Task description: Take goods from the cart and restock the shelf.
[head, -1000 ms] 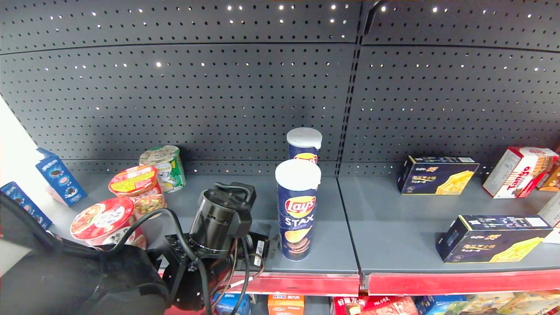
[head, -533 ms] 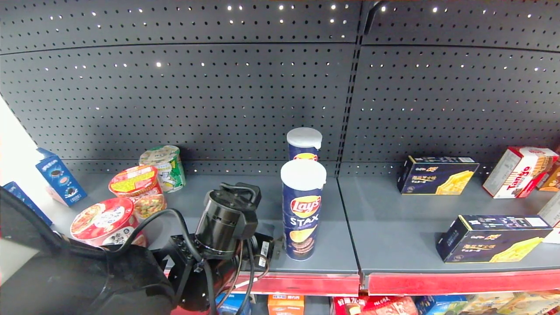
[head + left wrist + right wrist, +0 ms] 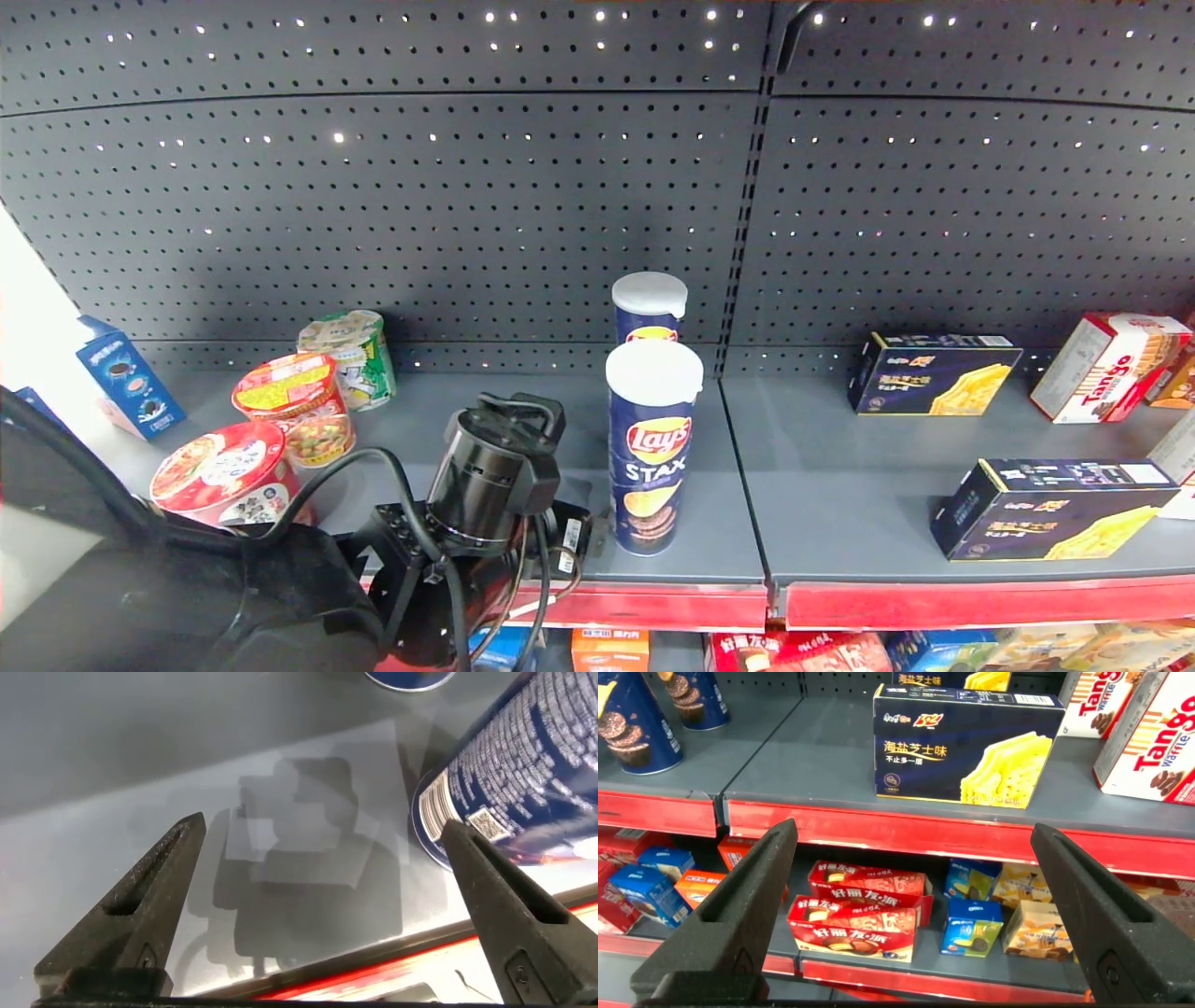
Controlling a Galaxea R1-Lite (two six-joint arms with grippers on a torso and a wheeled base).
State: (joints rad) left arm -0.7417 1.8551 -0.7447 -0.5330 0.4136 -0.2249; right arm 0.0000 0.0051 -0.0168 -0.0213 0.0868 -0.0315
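A tall navy chips can [image 3: 652, 448] with a white lid stands near the front edge of the grey shelf [image 3: 822, 467]. A second can like it [image 3: 649, 306] stands right behind it. My left arm's wrist [image 3: 495, 467] is low at the shelf front, just left of the front can. My left gripper [image 3: 322, 826] is open over bare shelf with nothing between its fingers. The front can's base [image 3: 448, 812] sits right by one finger [image 3: 505, 905]; contact is unclear. My right gripper [image 3: 915, 831] is open and empty, facing the shelf front below a navy box [image 3: 966, 742].
Three noodle cups [image 3: 280, 411] stand left of the arm, blue cookie boxes [image 3: 126, 373] at the far left. Navy boxes [image 3: 1055, 509] and a red-and-white wafer box [image 3: 1111, 364] lie on the right section. Snack boxes [image 3: 864, 910] line the lower shelf under the red edge [image 3: 906, 821].
The front chips can has slid a little to the right, and my left arm has moved right along with it.
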